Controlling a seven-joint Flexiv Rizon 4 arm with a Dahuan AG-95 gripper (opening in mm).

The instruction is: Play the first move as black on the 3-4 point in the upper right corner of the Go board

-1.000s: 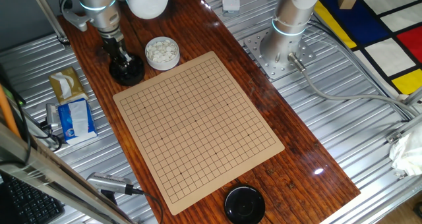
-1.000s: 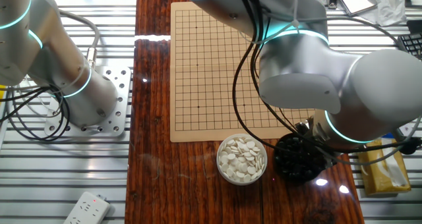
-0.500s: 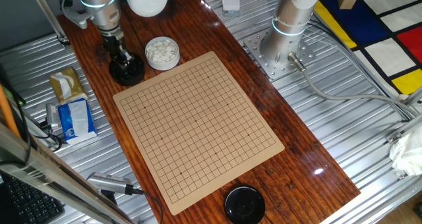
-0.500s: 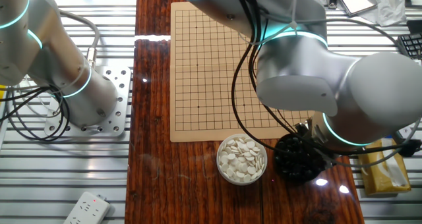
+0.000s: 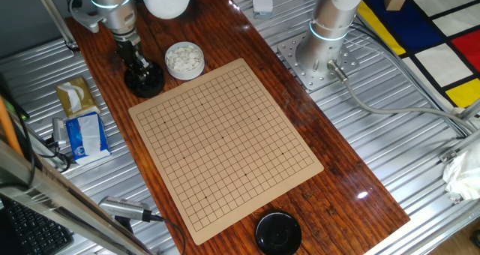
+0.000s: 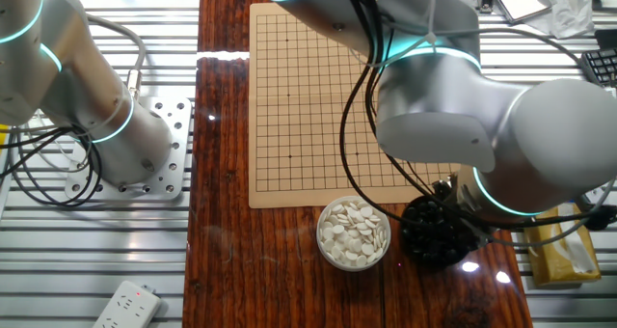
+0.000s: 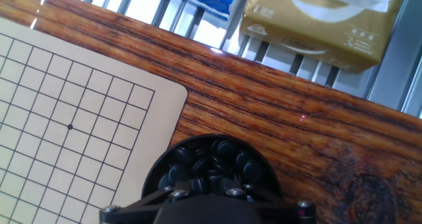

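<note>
Gripper (image 5: 139, 66) is down in the black bowl (image 7: 210, 166), right over the pile of black stones (image 7: 212, 165). Can't tell how wide the jaws are or if they've got one. Board (image 5: 225, 139) sits just beside it, white stones (image 6: 354, 232) next to it.

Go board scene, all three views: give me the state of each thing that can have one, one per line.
Tan Go board: flat on the table, no stones on the visible grid.
Bowl of black stones: uncovered, full.
Bowl of white stones: uncovered, full.
Round black lid: lying near the board's far end from the bowls.
Gripper: down in the black-stone bowl, jaw state hidden.
</note>
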